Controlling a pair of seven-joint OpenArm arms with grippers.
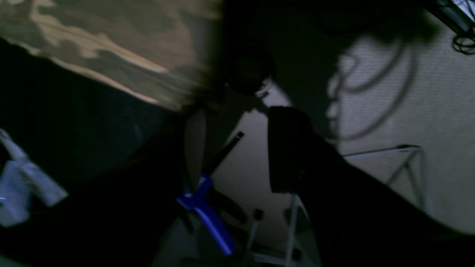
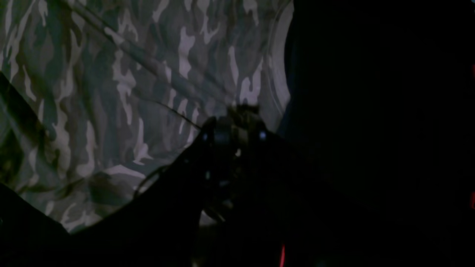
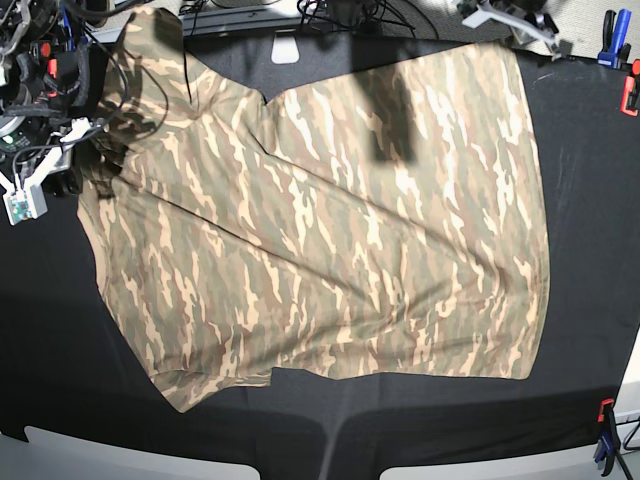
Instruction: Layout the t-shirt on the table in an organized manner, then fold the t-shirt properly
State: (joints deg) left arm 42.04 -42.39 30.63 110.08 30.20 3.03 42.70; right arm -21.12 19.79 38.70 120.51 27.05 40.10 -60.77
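The t-shirt (image 3: 320, 225) lies spread over mid table (image 3: 590, 200), still creased, lower sleeve tucked. My right gripper (image 3: 55, 150) sits at its left edge, apparently to tug it flat; grip unclear. Left gripper's fingers: part open, empty.

The t-shirt (image 3: 330, 230) is soft, matt camouflage cloth, lightly creased, with a smoother plain band at its edge. The tabletop (image 3: 590, 200) wears matt black cloth. The blue clamp (image 1: 207, 215) looks like smooth, faintly glossy plastic, the orange clamp (image 3: 631, 93) likewise
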